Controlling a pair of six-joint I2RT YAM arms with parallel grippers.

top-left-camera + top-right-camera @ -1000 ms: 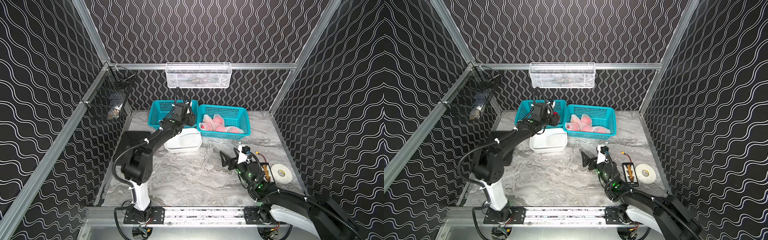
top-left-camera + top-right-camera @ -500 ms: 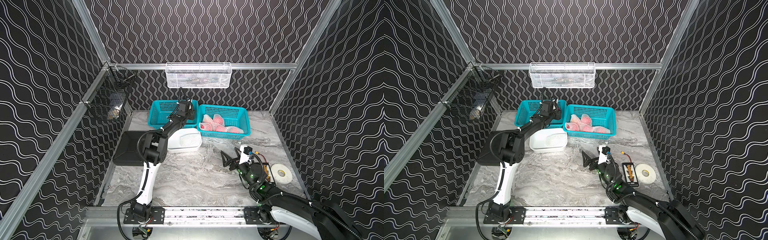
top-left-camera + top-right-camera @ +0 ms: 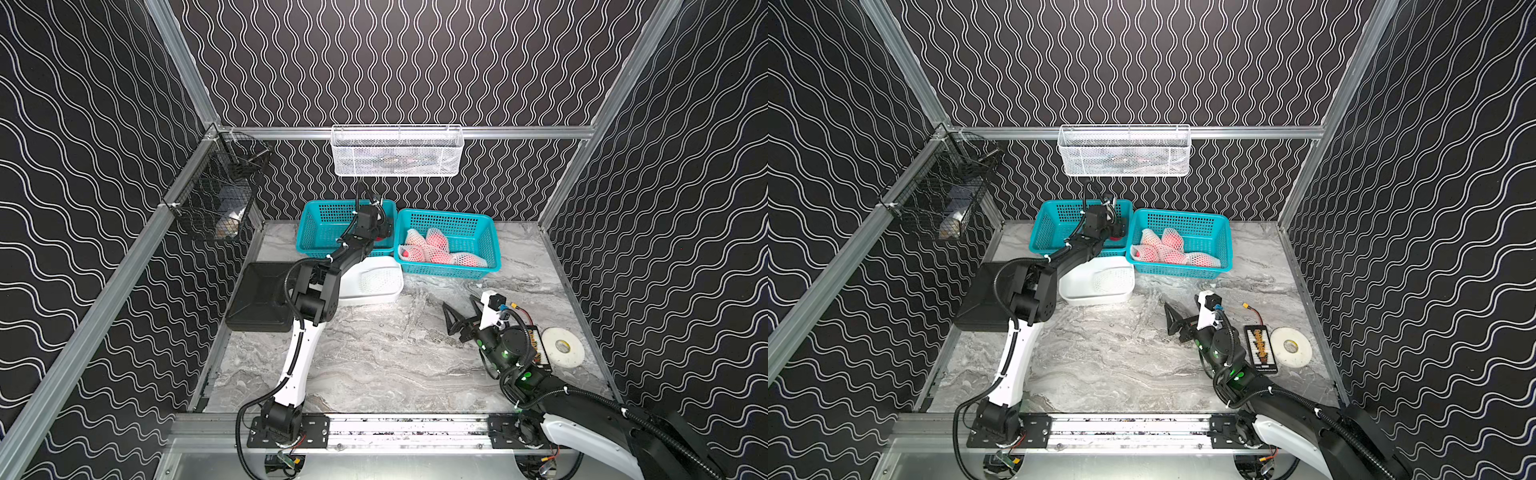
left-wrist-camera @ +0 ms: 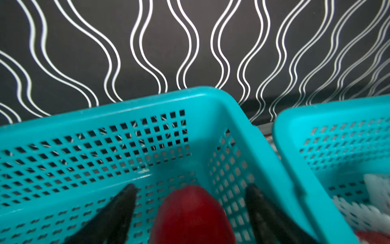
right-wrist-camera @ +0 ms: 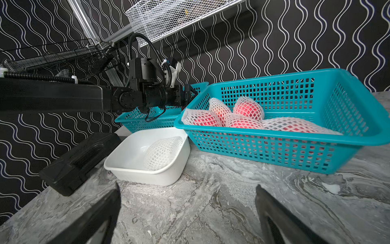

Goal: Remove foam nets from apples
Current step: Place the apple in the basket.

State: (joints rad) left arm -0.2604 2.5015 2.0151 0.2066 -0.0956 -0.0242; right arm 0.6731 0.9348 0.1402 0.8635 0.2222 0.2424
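- The step in hand, as we judge it, is setting a stripped fruit down: the left hand point(image 4: 191, 187) hangs released inside the left teal basket point(image 4: 126, 105). Its fingers point(image 4: 118, 209) are spread with a gap on each side of the bare apple point(image 4: 190, 215), so nothing is gripped.
- To finish well, we would lift the left hand straight up, keeping its fingers clear of the basket's inner corner and of the apple, so it does not roll or get dragged out.
- The right hand point(image 5: 187, 187) is released and empty, low over the worktop point(image 3: 374, 361), facing the right teal basket point(image 3: 478, 266); it looks well placed to reach for the next fruit.
- The netted apples point(image 3: 436, 241) lie heaped together in that right teal basket, so most of the work remains. We would take one from the top of the heap, not from underneath.
- One empty foam net point(image 5: 162, 153) lies in the white tub point(image 5: 147, 179), which touches the front of the baskets.
- The worktop is grey, marbled and flat. A black case point(image 3: 257, 303) lies at its left edge and a tape roll point(image 3: 563, 347) at its right.
- Black walls with white wavy lines close in the cell on three sides. A white wire basket point(image 3: 397, 151) hangs on the back rail and a black wire basket point(image 3: 216, 199) on the left rail.
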